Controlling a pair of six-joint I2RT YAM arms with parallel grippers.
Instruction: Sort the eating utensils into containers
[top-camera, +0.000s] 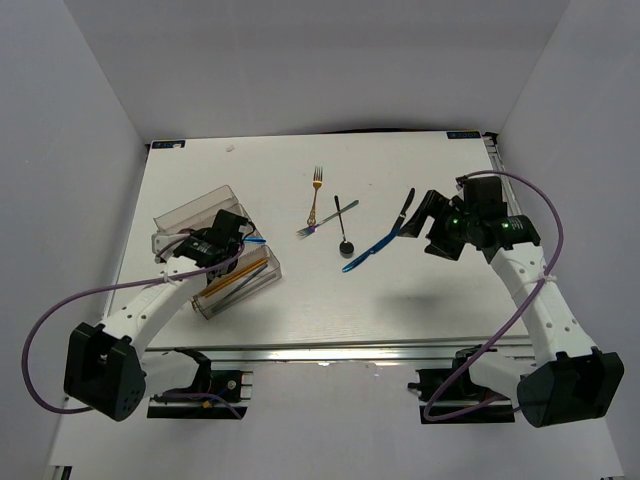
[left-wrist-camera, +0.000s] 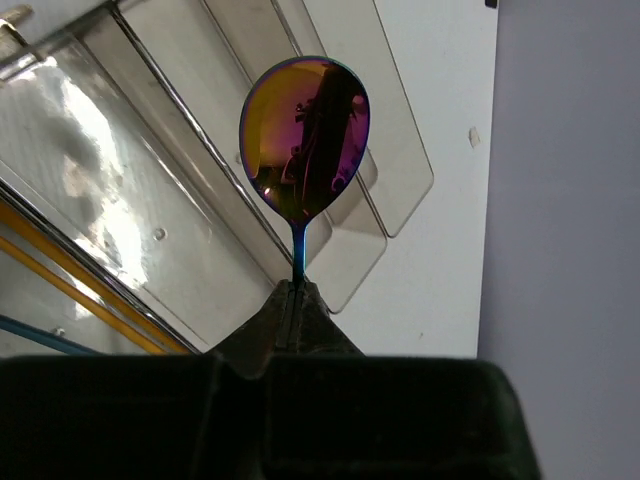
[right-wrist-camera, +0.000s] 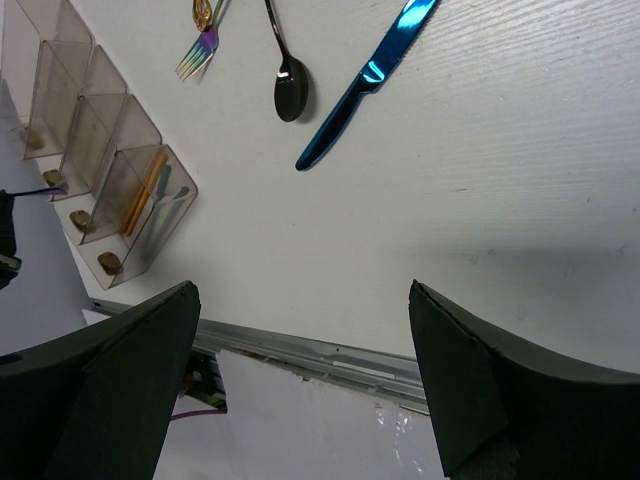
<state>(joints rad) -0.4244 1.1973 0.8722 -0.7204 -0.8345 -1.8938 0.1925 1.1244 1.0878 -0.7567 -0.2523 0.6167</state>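
Note:
My left gripper (top-camera: 236, 229) is shut on the blue handle of an iridescent spoon (left-wrist-camera: 305, 135) and holds it over the clear organiser tray (top-camera: 190, 215). In the left wrist view the spoon's bowl sticks out beyond the closed fingertips (left-wrist-camera: 293, 300), above the tray's compartments (left-wrist-camera: 200, 150). My right gripper (top-camera: 432, 228) is open and empty at the right of the table, above a bare patch (right-wrist-camera: 300, 300). A blue knife (top-camera: 372, 247), a black spoon (top-camera: 342, 230), an iridescent fork (top-camera: 325, 220), a gold fork (top-camera: 317, 192) and a black knife (top-camera: 405, 207) lie on the table.
Gold sticks (top-camera: 238, 277) lie in the tray's nearest compartment, and show in the left wrist view (left-wrist-camera: 70, 275). In the right wrist view I see the blue knife (right-wrist-camera: 365, 80), the black spoon (right-wrist-camera: 290, 100) and the tray (right-wrist-camera: 100, 150). White walls enclose the table on three sides.

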